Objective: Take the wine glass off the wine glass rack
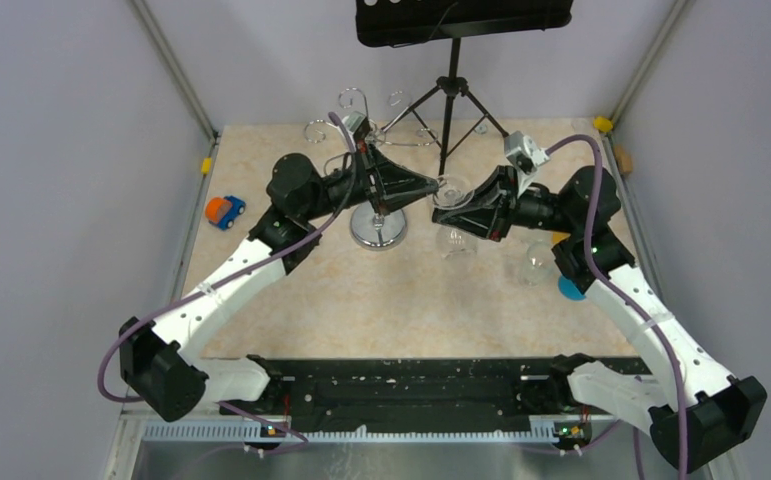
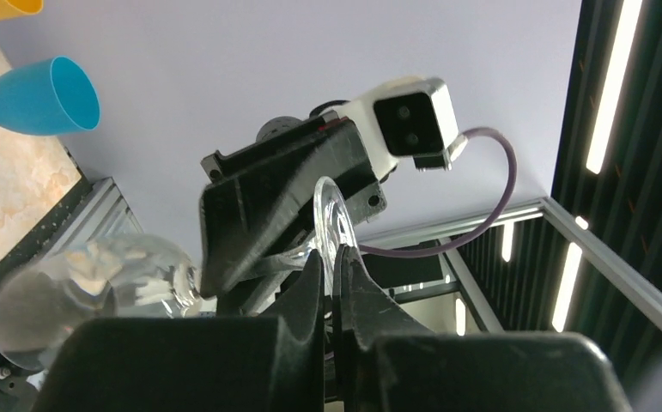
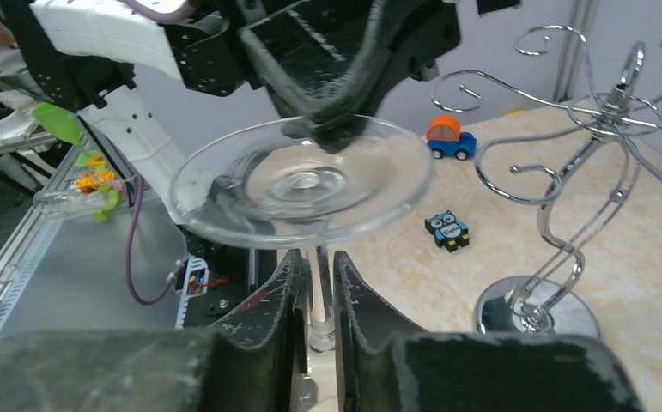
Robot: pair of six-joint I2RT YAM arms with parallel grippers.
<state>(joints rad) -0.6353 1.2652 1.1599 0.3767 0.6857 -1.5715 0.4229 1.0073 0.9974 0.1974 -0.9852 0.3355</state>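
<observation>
Left hand (image 2: 331,257) nips wine glass (image 3: 306,184); right hand (image 3: 317,257) clamps stem (image 3: 319,290); beige table (image 1: 361,300), lilac walls (image 1: 51,150).

Pale lilac-grey walls (image 1: 61,150) box in a beige marble-look table (image 1: 411,310), metal frame posts (image 1: 173,70) in the corners, long strip lights (image 2: 613,77) overhead, maybe a light panel (image 1: 461,20) on the black tripod (image 1: 450,100).

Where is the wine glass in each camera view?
Top external: wine glass centre, just right of the rack base.
Left wrist: wine glass lower middle, foot edge-on.
Right wrist: wine glass centre, foot facing camera.
Shared landmark: rack, in top external and right wrist only.
</observation>
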